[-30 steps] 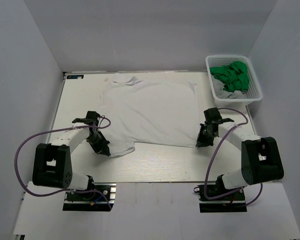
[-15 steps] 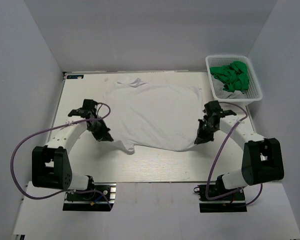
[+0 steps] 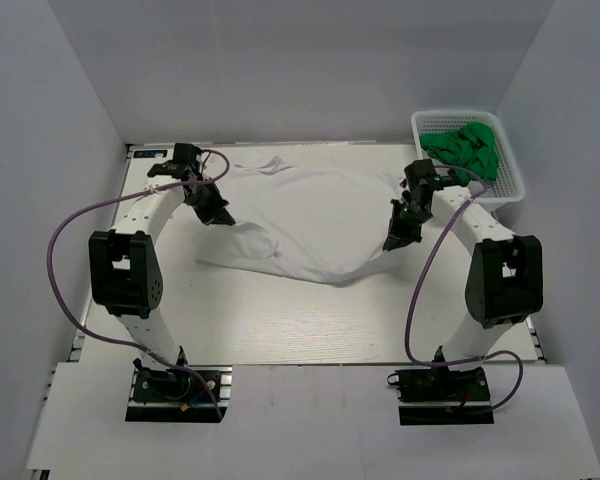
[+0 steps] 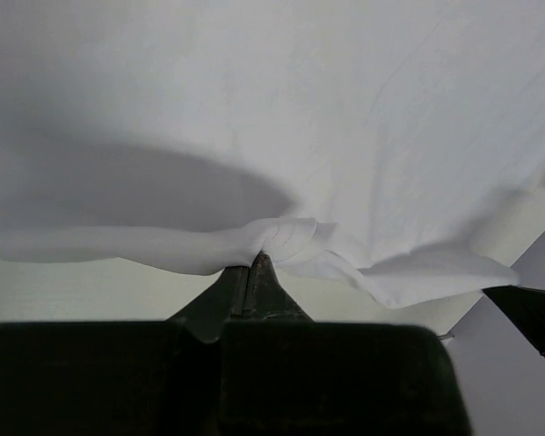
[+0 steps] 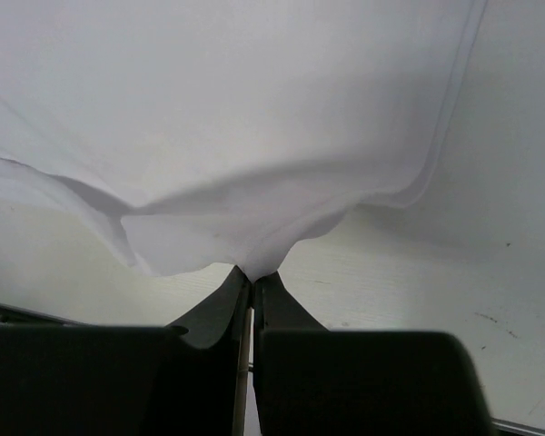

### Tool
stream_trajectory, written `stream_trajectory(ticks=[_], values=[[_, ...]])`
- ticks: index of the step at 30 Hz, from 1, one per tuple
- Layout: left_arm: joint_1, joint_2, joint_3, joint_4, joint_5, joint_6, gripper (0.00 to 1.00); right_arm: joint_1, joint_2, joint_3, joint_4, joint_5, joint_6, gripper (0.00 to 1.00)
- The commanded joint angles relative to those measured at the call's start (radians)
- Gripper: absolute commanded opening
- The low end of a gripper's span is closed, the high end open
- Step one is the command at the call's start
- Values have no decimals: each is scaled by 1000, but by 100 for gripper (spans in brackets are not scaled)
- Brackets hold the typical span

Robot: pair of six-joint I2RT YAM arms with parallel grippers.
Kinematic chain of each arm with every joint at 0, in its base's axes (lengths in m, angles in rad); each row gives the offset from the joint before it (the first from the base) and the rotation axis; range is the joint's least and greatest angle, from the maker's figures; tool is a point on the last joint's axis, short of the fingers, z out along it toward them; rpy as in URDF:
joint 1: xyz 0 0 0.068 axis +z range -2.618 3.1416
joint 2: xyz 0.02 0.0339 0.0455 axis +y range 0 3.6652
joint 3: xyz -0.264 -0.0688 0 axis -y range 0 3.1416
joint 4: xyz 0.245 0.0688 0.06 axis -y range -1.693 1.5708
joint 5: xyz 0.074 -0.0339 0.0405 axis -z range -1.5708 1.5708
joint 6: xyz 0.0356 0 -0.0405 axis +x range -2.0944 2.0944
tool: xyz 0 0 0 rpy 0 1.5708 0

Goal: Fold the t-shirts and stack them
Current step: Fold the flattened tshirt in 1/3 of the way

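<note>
White t-shirt (image 3: 310,215) lay on the table (image 3: 280,320), near hem raised | we held left gripper (image 3: 218,215) and right gripper (image 3: 392,240) clamped on its hem corners, so the fold would land square | green t-shirts (image 3: 462,150) sat in the basket (image 3: 480,203).

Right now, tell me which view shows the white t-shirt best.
Top external: the whole white t-shirt shows, pinched by the left gripper and right gripper. Each wrist view shows only part of cloth.

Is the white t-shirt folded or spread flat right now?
Neither: mid-fold. The left pincer and right pincer hold the white t-shirt by its raised near edge, cloth sagging between; collar end flat.
</note>
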Motion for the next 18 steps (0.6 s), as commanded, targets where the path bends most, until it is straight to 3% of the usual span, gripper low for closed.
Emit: stream_trajectory(ticks=[1,7,18], values=[[7,42,125,-21,-16,32,0,-19,40,111,-68,-8,-19,0],[16,157,266,-30,-28,76,0,-45,111,204,-86,-7,-20,0],[53,211,352,94,-28,119,0,-82,225,333,-111,-2,-2,0]])
